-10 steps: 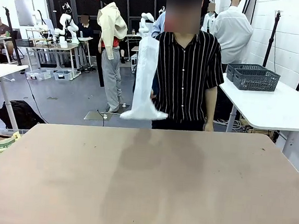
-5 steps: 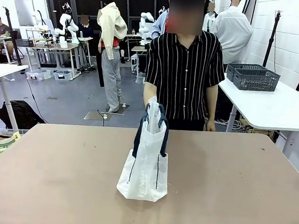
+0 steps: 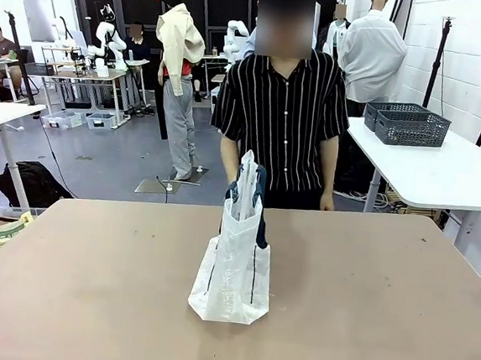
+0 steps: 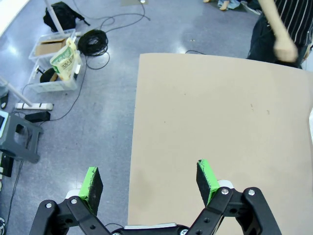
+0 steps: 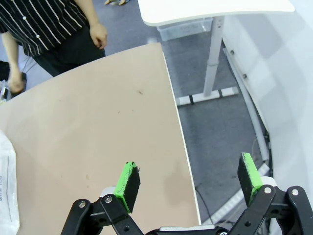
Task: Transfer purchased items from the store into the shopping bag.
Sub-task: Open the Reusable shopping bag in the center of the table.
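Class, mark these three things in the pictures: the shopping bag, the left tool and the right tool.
shopping bag (image 3: 232, 272), front view, its pale front panel.
left tool (image 4: 148, 177), left wrist view, midway between its open fingertips.
right tool (image 5: 188, 175), right wrist view, midway between its open fingertips.

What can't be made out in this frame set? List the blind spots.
- Inside of the shopping bag: front view, its cloudy walls are folded together and hide whether anything is in it.
- Print on the bag: front view, too small and faint to read; right wrist view, the picture's left edge cuts the bag off.
- Contents of the grey baskets on the far white table: front view, hidden by lattice walls and distance.
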Tool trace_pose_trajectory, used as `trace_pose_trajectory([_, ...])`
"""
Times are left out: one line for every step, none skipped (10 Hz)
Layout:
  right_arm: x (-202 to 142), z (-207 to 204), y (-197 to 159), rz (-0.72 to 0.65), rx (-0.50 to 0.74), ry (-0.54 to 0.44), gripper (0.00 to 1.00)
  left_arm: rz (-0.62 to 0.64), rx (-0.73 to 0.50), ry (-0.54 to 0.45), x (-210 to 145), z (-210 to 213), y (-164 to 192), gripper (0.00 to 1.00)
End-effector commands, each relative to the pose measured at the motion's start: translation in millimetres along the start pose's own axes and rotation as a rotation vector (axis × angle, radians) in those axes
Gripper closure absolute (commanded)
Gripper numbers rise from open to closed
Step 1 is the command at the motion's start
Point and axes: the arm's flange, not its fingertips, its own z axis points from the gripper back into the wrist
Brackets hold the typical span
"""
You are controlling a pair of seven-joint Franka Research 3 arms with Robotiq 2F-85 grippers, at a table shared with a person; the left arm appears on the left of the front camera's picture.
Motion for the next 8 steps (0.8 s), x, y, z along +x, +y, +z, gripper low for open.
trace_pose_trajectory([-1.8, -1.2, -1.5, 0.013, 0.003, 0.010, 0.00, -0.012, 0.003, 0.004, -1.0, 1.8, 2.6, 0.00])
trace_pose_trajectory([-1.8, -1.2, -1.5, 0.013, 0.003, 0.010, 0.00, -0.012, 0.003, 0.004, -1.0, 1.8, 2.6, 0.00])
trace_pose_trajectory([-1.8, -1.2, -1.5, 0.013, 0.003, 0.010, 0.00, -0.012, 0.003, 0.004, -1.0, 1.8, 2.6, 0.00])
trace_pose_trajectory([-1.8, -1.2, -1.5, 0.013, 0.003, 0.010, 0.00, -0.012, 0.003, 0.004, -1.0, 1.8, 2.6, 0.00])
trace_pose_trajectory([-1.8, -1.2, -1.5, 0.013, 0.003, 0.010, 0.00, -0.012, 0.003, 0.004, -1.0, 1.8, 2.6, 0.00])
trace_pose_trajectory([-1.8, -1.2, -1.5, 0.013, 0.003, 0.010, 0.00, -0.012, 0.003, 0.004, -1.0, 1.8, 2.6, 0.00])
trace_pose_trajectory([-1.8, -1.2, -1.5, 0.013, 0.003, 0.010, 0.00, 0.000, 0.000, 0.000, 0.0, 0.0, 0.0, 0.00])
trace_pose_trajectory([0.0, 0.0, 0.0, 0.000, 0.000, 0.000, 0.00, -0.115, -0.049, -0.062, 17.9, 1.3, -25.7, 0.00])
